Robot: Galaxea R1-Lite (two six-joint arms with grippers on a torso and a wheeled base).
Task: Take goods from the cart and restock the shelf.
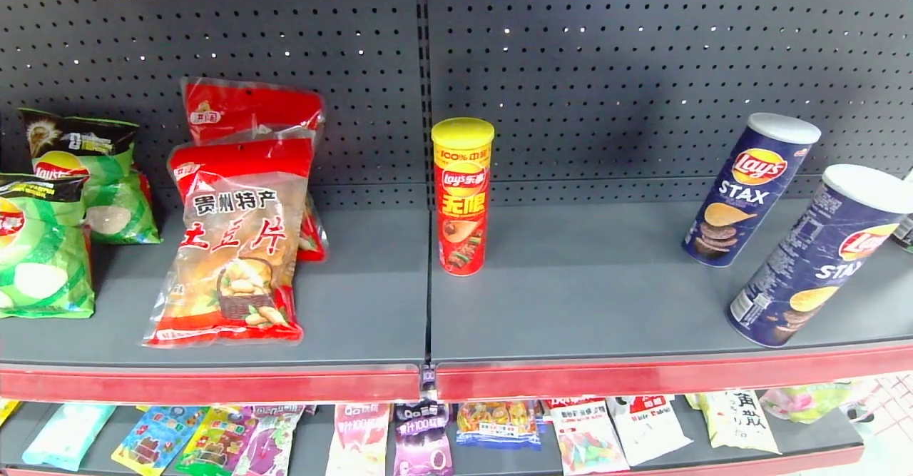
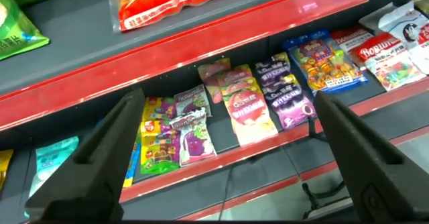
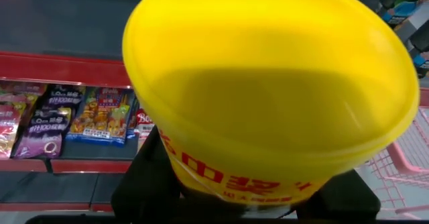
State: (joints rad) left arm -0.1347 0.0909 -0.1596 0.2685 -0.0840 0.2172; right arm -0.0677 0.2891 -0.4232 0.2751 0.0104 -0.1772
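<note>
The right gripper (image 3: pixel 244 197) is clamped on a yellow-lidded round crisp can (image 3: pixel 268 83) with red print. The can's long axis runs out from between the fingers, lid end toward the wrist camera, just in front of the red-edged grey metal shelf (image 3: pixel 53 70). The left gripper (image 2: pixel 228 98) hangs before the same shelf, fingers spread apart.

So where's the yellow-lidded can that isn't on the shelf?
In the right wrist view, the right gripper holds the yellow-lidded can out in front of the shelf's red edge, near the pink cart.
</note>
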